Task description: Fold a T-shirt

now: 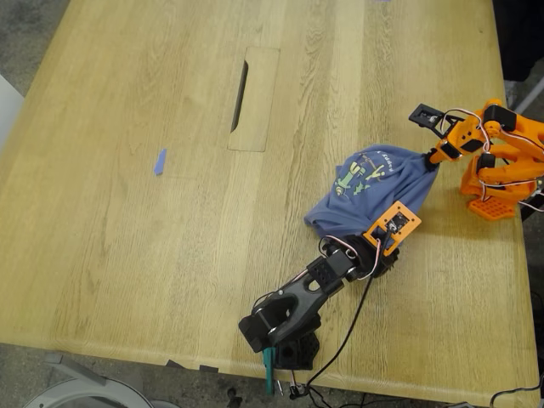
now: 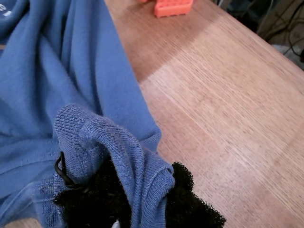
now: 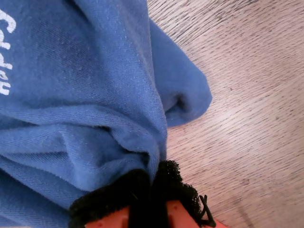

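The periwinkle-blue T-shirt [image 1: 370,191] lies bunched in a heap near the exterior view's right, its green-and-yellow print facing up. My first gripper [image 1: 375,247], on the black arm, is shut on a ribbed edge of the T-shirt [image 2: 71,95] at the near side of the heap; cloth is pinched between its black padded jaws [image 2: 137,190]. My second gripper [image 1: 432,157], on the orange arm, is shut on the shirt's far right corner. In the second wrist view a fold of the T-shirt [image 3: 80,95] runs into the black pads [image 3: 149,185].
A small blue strip [image 1: 160,161] lies on the wooden table [image 1: 127,255] toward the exterior view's left. A rectangular cutout with a dark slot [image 1: 253,98] sits at mid-table. The orange arm's base [image 1: 493,200] stands by the right edge, the black arm's base [image 1: 280,327] by the near edge.
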`<state>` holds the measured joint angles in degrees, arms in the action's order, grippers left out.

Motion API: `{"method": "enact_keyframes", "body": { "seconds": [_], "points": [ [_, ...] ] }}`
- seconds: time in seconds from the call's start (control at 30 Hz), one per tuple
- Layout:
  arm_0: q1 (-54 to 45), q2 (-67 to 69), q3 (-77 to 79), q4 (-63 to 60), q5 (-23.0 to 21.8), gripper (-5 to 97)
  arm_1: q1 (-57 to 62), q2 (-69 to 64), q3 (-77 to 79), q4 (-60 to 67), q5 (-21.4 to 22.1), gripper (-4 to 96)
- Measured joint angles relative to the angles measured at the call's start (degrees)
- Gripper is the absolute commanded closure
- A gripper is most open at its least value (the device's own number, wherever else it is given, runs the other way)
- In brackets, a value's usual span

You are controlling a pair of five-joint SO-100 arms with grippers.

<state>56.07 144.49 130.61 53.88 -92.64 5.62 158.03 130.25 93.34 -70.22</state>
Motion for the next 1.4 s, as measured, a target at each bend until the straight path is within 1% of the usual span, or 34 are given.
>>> {"method": "enact_keyframes", "body": {
  "seconds": [0.23, 0.43, 0.5, 0.57, 0.63, 0.77, 0.9, 1.0, 1.17, 1.33, 1.4],
  "points": [
    [0.5, -1.9, 2.5, -3.4, 0.0, 92, -1.1, 0.6, -0.5, 3.2, 1.1, 91.4],
    [-3.7, -3.0, 4.8, -4.2, -2.1, 91, -1.5, 0.6, -0.5, 3.3, 2.6, 91.3],
    [-4.6, -4.2, 4.8, -4.6, -3.3, 89, -1.5, 0.6, -0.5, 3.3, 3.1, 91.3],
    [-5.1, -5.4, 4.8, -4.8, -4.6, 84, -1.5, 0.6, -0.5, 3.3, 3.4, 91.2],
    [-5.3, -6.2, 4.8, -5.3, -6.5, 82, -1.5, 0.6, -0.5, 3.3, 3.5, 90.7],
    [-5.3, -7.1, 4.8, -5.4, -8.3, 80, -1.5, 1.3, -0.5, 3.3, 3.9, 85.1],
    [-5.0, -7.6, 4.8, -5.4, -9.5, 74, -1.9, 1.8, -0.5, 3.4, 5.2, 73.9],
    [-4.0, -8.8, 4.8, -5.1, -10.7, 71, -1.7, 2.2, -0.6, 3.3, 5.4, 69.5],
    [-4.0, -12.0, 1.7, -2.3, -12.8, 61, -3.1, 2.8, -0.7, 3.3, 6.5, 66.6],
    [-4.0, -15.1, -3.5, 5.6, -13.6, 60, -4.0, 2.9, -0.8, 3.3, 7.5, 65.1],
    [-4.0, -15.8, -5.1, 8.3, -14.0, 54, -4.2, 2.9, -1.1, 3.3, 7.6, 65.1]
  ]
}}
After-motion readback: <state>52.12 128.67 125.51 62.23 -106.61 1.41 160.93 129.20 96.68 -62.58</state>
